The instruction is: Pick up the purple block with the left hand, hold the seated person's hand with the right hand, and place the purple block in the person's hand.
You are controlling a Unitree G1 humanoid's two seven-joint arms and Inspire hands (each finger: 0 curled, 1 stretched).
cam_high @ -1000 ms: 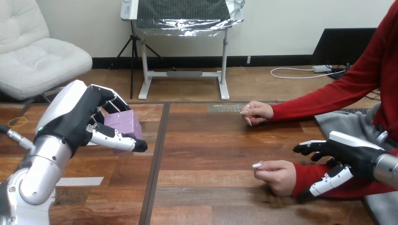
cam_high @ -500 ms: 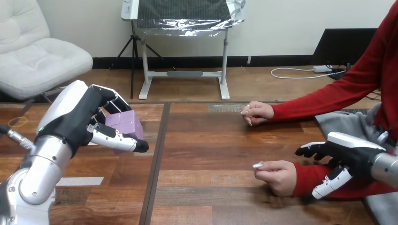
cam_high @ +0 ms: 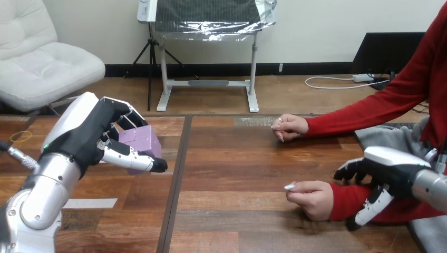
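Wooden surface (cam_high: 237, 163), dark brown planks. A darker seam (cam_high: 175, 179) runs from the far edge to the near edge, left of centre.

Left robot hand (cam_high: 84, 132) is raised over the left part of the surface, just left of the seam, on a silver forearm coming from the near left corner. It is pinching the purple block (cam_high: 139, 141): fingers wrapped over the block's far side, thumb across its near face. The block sits tilted in the grip.

Right robot hand (cam_high: 390, 174) is by the right edge, at the red sleeve just behind the person's nearer hand (cam_high: 312, 198). It touches or overlaps the sleeve; cannot tell whether it grips.

The person's nearer hand is loosely closed and rests on the surface right of centre, toward the near edge. The person's farther hand (cam_high: 289, 126) rests near the far edge, also loosely closed. The two hands are well apart from the block.

A pale strip (cam_high: 89, 203) lies flat near the left near corner. A small yellow ring (cam_high: 20, 136) lies toward the far left corner.
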